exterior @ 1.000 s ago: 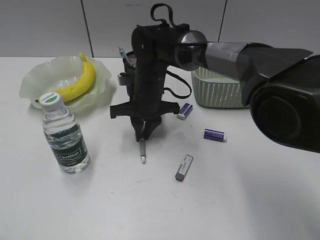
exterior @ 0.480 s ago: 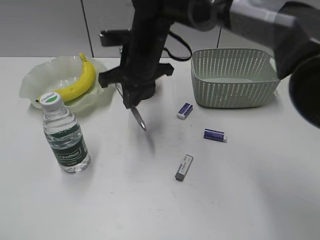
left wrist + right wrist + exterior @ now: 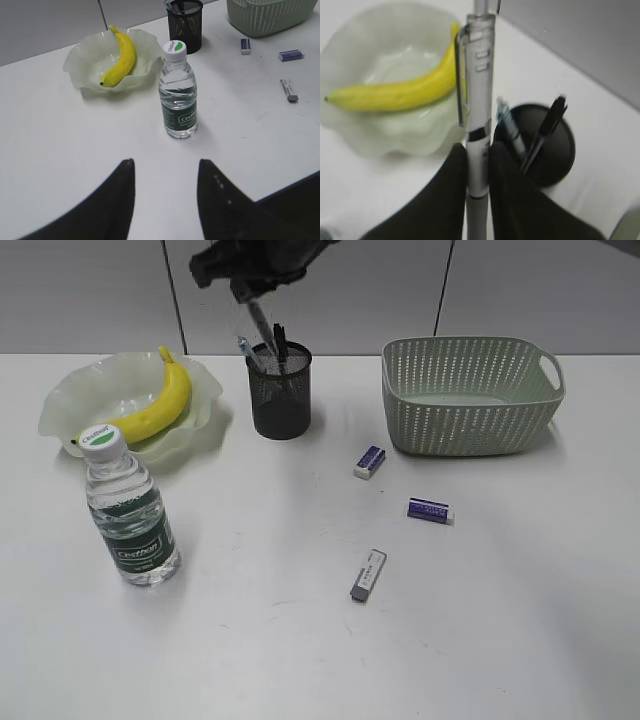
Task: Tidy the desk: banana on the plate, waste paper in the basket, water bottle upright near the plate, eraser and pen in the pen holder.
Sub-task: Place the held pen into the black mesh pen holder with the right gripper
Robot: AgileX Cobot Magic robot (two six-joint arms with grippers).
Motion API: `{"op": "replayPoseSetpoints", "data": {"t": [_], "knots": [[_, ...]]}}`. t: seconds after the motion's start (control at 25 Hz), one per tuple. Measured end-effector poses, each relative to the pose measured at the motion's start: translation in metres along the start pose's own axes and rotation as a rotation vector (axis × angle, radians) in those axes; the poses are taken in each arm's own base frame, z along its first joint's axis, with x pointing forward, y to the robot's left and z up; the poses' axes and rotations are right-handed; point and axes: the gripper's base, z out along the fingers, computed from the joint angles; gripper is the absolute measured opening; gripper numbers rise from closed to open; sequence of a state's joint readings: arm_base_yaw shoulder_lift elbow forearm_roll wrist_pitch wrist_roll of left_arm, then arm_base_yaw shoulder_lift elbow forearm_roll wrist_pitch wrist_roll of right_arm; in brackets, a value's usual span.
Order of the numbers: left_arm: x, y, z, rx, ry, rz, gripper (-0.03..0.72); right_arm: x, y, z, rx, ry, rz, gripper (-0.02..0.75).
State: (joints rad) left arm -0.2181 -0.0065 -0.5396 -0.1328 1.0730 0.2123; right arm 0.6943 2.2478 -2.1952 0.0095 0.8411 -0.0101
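Translucent grey pen [image 3: 476,100], clamped between the right gripper's [image 3: 478,170] closed fingers, hangs near-upright and slightly tilted above the black pen holder [image 3: 280,390], lower tip toward its mouth. Banana [image 3: 160,400] lies on the plate [image 3: 60,405], water bottle [image 3: 128,508] stands beside it; three erasers [image 3: 369,461] remain on the desk [image 3: 480,640]. Left gripper [image 3: 165,195] hovers open, empty.

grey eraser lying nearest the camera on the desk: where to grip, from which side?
Come straight down on the grey eraser and close across its narrow width, near mid-length. It lies flat as a slim bar, angled slightly on the desk, with bare surface on both long sides, so the fingers have room there.
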Motion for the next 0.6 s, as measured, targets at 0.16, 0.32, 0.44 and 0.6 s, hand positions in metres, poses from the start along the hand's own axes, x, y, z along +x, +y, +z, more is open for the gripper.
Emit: {"op": "replayPoseSetpoints", "data": {"t": [0.16,0.32,0.44,0.6], "knots": [[0.0,0.0,0.0,0.0,0.0,0.0,0.31,-0.018,-0.014,0.001,0.037,-0.205,-0.005,0.108],[0.0,0.0,0.0,0.0,0.0,0.0,0.31,-0.017,-0.034,0.016,0.069,-0.279,0.038,0.108],[0.0,0.0,0.0,0.0,0.0,0.0,0.31,-0.008,-0.049,0.036,0.084,-0.27,0.089,0.108],[0.0,0.0,0.0,0.0,0.0,0.0,0.31,0.006,-0.057,0.067,0.092,-0.288,0.103,0.108]]}}
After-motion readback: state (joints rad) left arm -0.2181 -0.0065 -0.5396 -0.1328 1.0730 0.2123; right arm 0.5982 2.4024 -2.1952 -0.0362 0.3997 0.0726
